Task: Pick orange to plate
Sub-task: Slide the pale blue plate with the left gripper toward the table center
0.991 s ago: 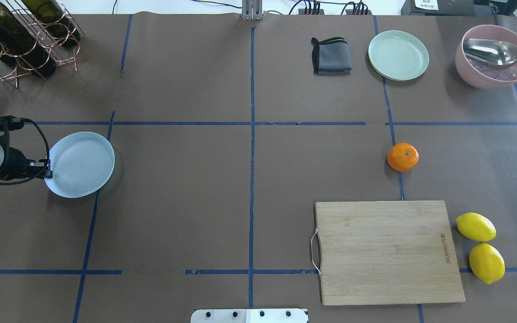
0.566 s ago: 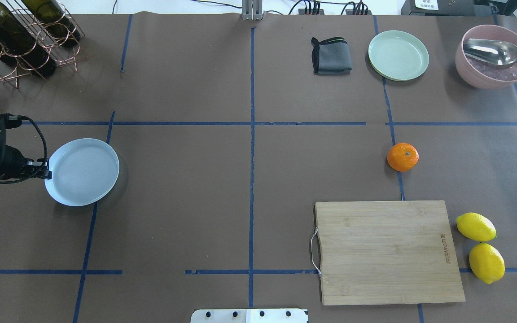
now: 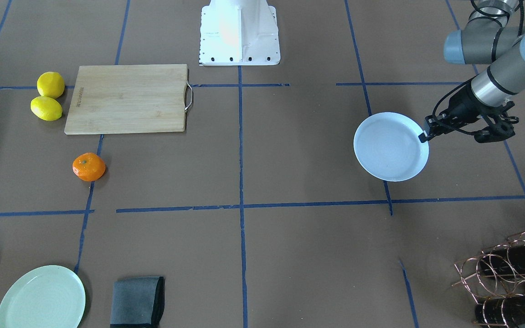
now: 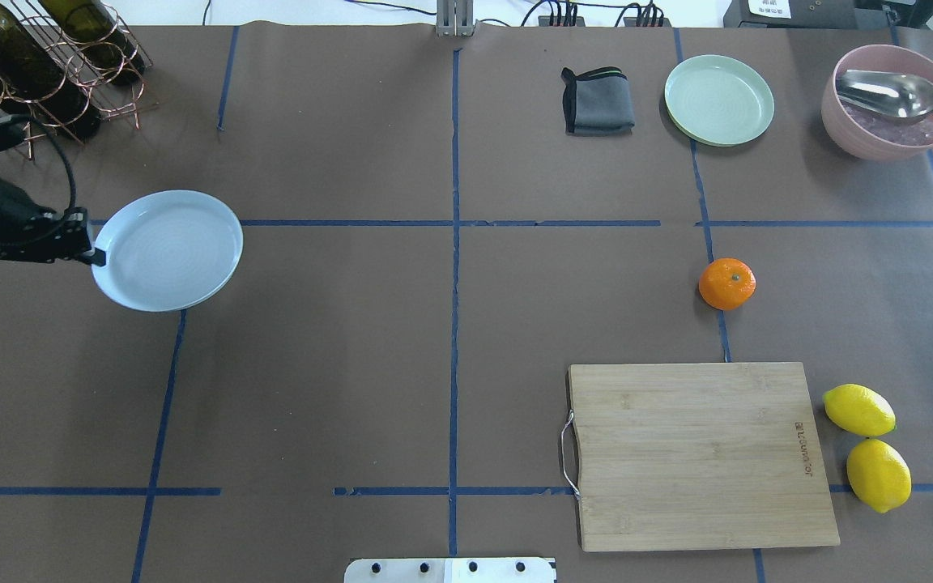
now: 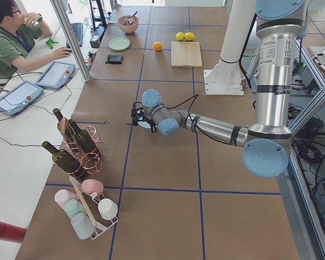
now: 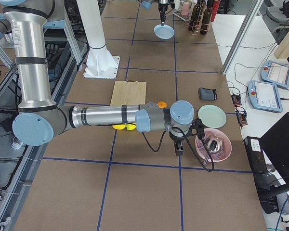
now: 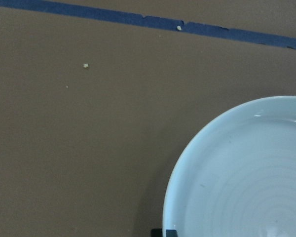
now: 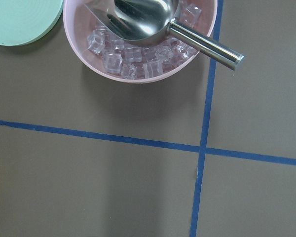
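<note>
- In the lower right of the overhead view, the cutting board (image 4: 697,453) is lying nearest the robot's base. The orange (image 4: 726,283) is sitting on the table (image 4: 353,324) just past the board's far edge, right of centre, with nothing touching it.
- I am judging this to be the plate-fetching step. The plate (image 4: 167,251) is hanging at mid-left, well apart from the orange, and its offset shadow suggests it is off the table.
- The left claw (image 4: 95,257) is pinching the plate's left rim, its jaws pressed nearly together on the thin edge.
- Next, I am planning to carry the plate rightward to the centre line, level, and set it down there so the fruit can go on it.
- Farthest off, the right claw (image 6: 178,150) is hovering beside the pink bowl (image 4: 855,144). It is showing only in the right side view, so I cannot tell whether it is spread or closed.
</note>
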Motion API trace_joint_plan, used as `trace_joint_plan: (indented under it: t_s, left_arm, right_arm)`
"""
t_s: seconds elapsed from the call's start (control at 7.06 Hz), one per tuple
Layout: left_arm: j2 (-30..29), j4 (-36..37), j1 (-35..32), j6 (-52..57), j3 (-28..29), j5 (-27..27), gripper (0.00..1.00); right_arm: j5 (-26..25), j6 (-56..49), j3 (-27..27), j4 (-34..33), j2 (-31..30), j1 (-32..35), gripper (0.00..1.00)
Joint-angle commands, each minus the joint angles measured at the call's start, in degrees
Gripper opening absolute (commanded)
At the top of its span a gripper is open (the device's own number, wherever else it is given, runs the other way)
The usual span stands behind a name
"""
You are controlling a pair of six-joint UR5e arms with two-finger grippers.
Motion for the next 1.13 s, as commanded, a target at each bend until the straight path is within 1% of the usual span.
trace_joint_plan:
  t_s: [0.0,0.14,0.28,0.42,0.57,0.85,0.99]
  left_arm:
    - [-12.8,4.0,4.7,-15.1,1.2,0.3,0.00]
    - [-16.0,3.8,12.4,-21.1,1.4,4.4,0.00]
    - [-18.6,3.8,18.5,-24.4,2.6,11.9,0.00]
    - [-18.9,3.1,22.4,-26.4,4.2,15.2,0.00]
    - [-20.9,2.8,23.8,-27.2,6.0,16.5,0.00]
    - [-26.1,2.7,25.7,-28.4,11.3,18.7,0.00]
    - [-26.2,1.9,25.9,-28.7,12.0,20.1,0.00]
  right_arm:
    - [-0.1,1.8,-0.3,3.5,-1.4,-0.1,1.00]
    - [0.1,7.0,-0.2,3.6,-0.9,-1.0,1.00]
    - [0.1,7.6,0.0,3.6,-0.8,-1.2,1.00]
    - [0.2,7.7,0.2,3.6,-0.9,-1.2,1.00]
    - [0.3,7.7,0.3,3.6,-0.9,-1.3,1.00]
    - [1.0,7.7,0.3,3.7,-0.8,-1.3,1.00]
    - [1.0,8.0,0.3,3.7,-0.8,-1.4,1.00]
